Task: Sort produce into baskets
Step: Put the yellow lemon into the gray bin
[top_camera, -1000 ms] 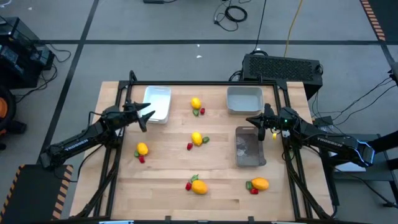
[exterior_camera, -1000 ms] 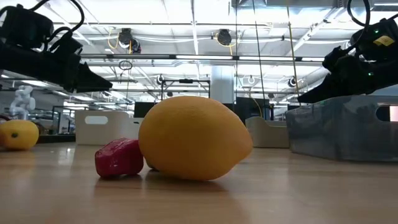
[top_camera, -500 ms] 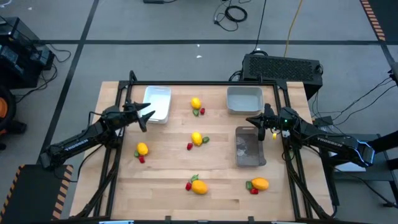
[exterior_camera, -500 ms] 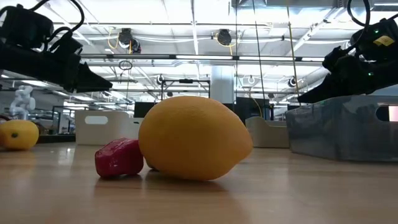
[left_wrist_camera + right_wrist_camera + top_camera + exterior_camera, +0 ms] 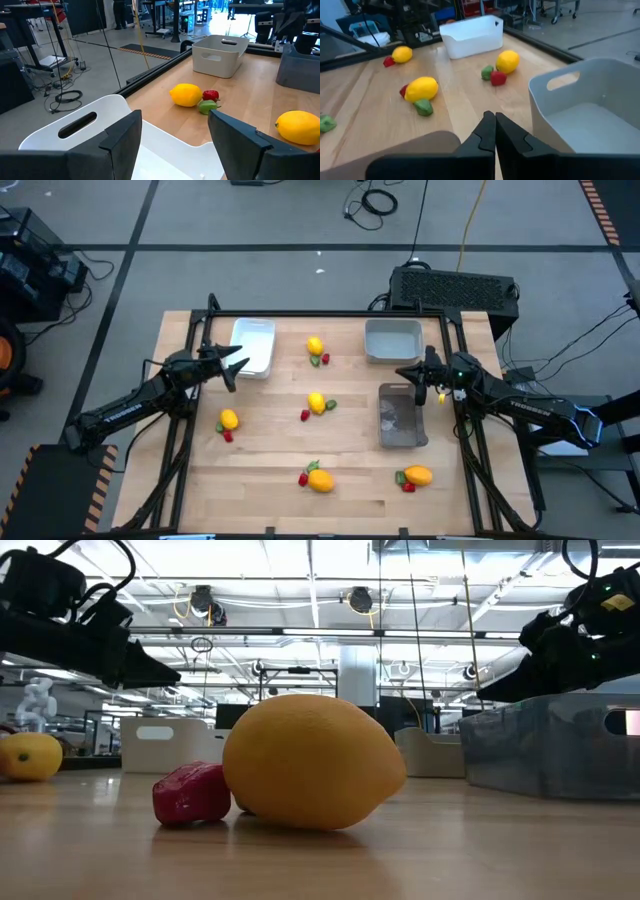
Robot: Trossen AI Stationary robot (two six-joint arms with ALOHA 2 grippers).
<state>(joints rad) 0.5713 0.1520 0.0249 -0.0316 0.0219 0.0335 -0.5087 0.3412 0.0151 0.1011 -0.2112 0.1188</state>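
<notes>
Several yellow lemons lie on the wooden table, each with a red piece and a green piece beside it, such as the middle lemon (image 5: 317, 402) and the near one (image 5: 320, 479) (image 5: 310, 760) with its red piece (image 5: 192, 793). The white tray (image 5: 253, 346), the pale grey tray (image 5: 393, 340) and the darker grey tray (image 5: 400, 416) rest on the table. My left gripper (image 5: 240, 363) (image 5: 175, 135) is open and empty over the white tray's near left corner. My right gripper (image 5: 403, 372) (image 5: 492, 132) is shut and empty above the darker tray's far end.
More lemon groups lie at the far middle (image 5: 315, 346), the left (image 5: 229, 419) and the near right (image 5: 418, 475). A black frame rail (image 5: 330, 314) runs along the table's far edge. Bare wood lies between the groups.
</notes>
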